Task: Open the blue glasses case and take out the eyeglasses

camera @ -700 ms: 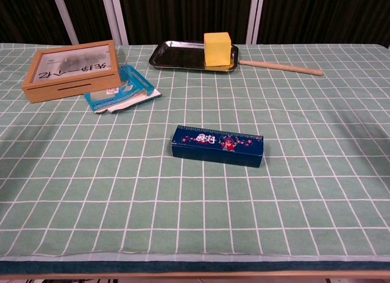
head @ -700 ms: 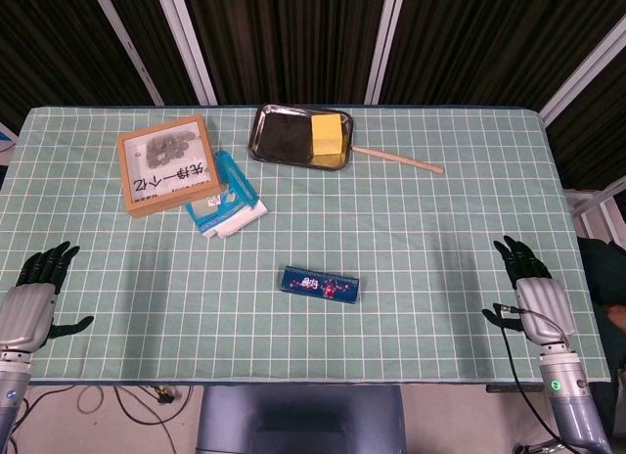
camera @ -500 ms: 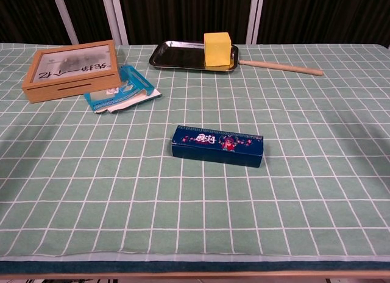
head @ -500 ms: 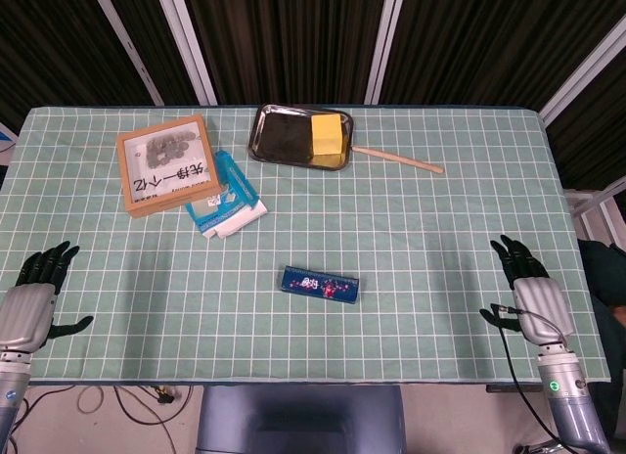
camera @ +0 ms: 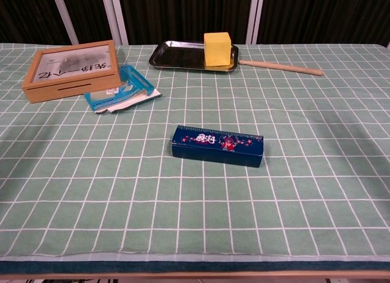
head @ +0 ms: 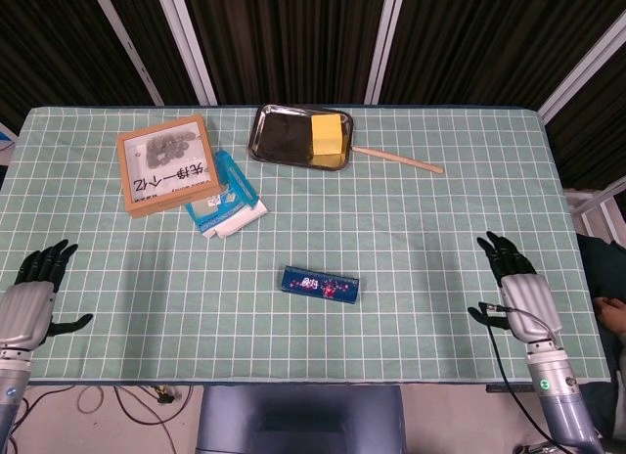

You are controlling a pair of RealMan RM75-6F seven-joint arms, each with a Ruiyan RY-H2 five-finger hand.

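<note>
The blue glasses case [head: 321, 285] [camera: 217, 145] lies closed and flat near the middle of the green checked table, its printed lid facing up. No eyeglasses show. My left hand [head: 29, 302] hovers at the table's near left corner, fingers spread, holding nothing. My right hand [head: 515, 291] is at the near right edge, also spread and empty. Both hands are far from the case, and neither shows in the chest view.
A wooden framed box [head: 167, 164] and a light blue packet [head: 225, 196] sit at the back left. A dark metal tray [head: 270, 121] holds a yellow block [head: 329, 137], with a wooden stick [head: 399, 159] beside it.
My right hand has shifted a little to the left, inward over the table edge. The left hand and the case have not moved.
</note>
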